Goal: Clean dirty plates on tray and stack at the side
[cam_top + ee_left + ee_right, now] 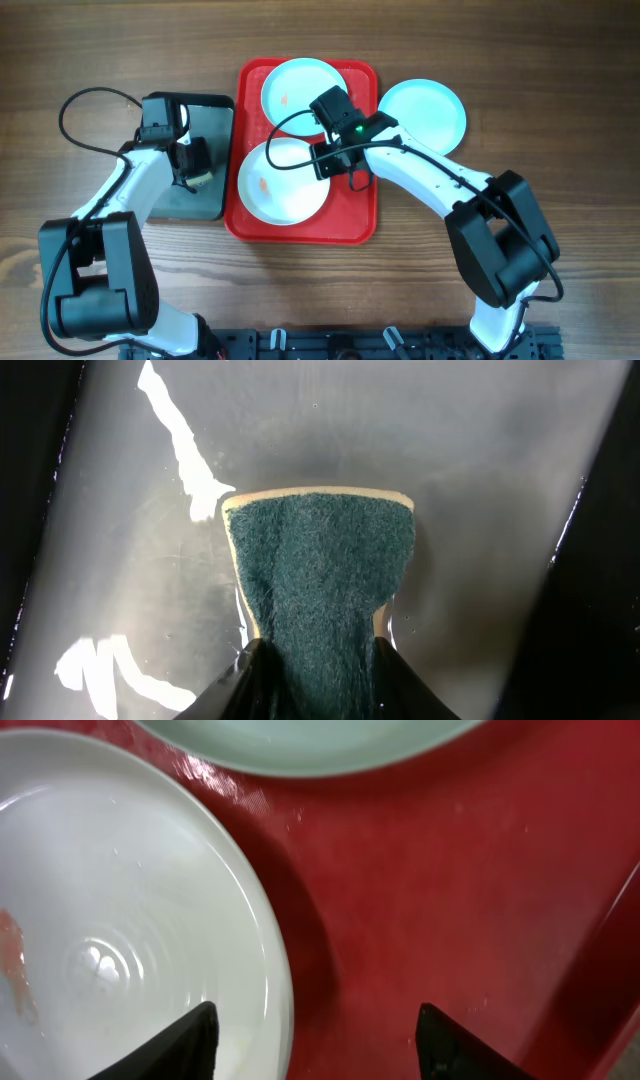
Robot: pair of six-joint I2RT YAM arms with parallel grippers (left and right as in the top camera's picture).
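Tray (355,215) holds two dirty plates, the white plate (283,190) (red smudge showing) and a light blue plate (300,85). A second light blue plate (422,108), just right of the tray, is apparently done. Left of the tray, the left gripper (198,172) pinches a sponge (320,570). Over the tray, the right gripper (315,1040) is part open and empty.

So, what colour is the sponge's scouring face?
Dark green; the sponge shows best in left wrist view.

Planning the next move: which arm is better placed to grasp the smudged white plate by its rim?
Right. The right gripper is open, straddling the rim of the white plate on the red tray. The left gripper is over the grey tray, shut on the sponge.
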